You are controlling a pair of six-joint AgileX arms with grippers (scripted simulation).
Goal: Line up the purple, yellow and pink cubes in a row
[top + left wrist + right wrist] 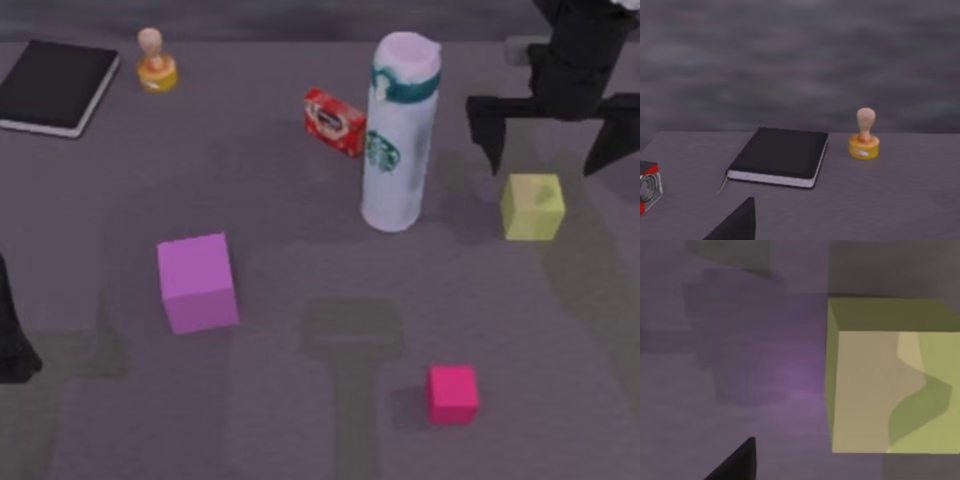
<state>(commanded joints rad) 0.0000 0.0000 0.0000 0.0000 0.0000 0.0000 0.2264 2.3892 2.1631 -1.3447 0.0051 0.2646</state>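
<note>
Grey tabletop (300,440) carries everything, and the bottle (400,130) standing upright near its middle serves as the landmark. Nearest the front edge, in front of the bottle and a little to its right, sits the pink cube (453,394), alone and untouched. Farther in, well to the bottle's left and forward of it, rests the purple cube (197,283), turned slightly askew. None of the three cubes touches another and they lie scattered, so the row is not yet begun.

Level with the bottle's base and to its right lies the yellow cube (533,206). Above and just behind it hangs the right gripper (553,135), its dark fingers (487,130) spread wide, one toward the bottle and the other toward the table's right edge, with nothing between them. That spread looks wider than the cube, which suggests the arm is lining up to come down over it. The right wrist view shows the cube filling one side of its picture, so the gripper seems not quite centred over it yet.

At the tabletop's left edge, far from the bottle, the left gripper (14,340) is parked; I cannot tell whether its fingers are apart or together.

Just left of the bottle's upper part lies a small red box (334,122), not part of the task. Farthest back, toward the left rear corner, stand a wooden-handled stamp (156,62) and a black notebook (58,86) lying flat, both well clear of the cubes.
</note>
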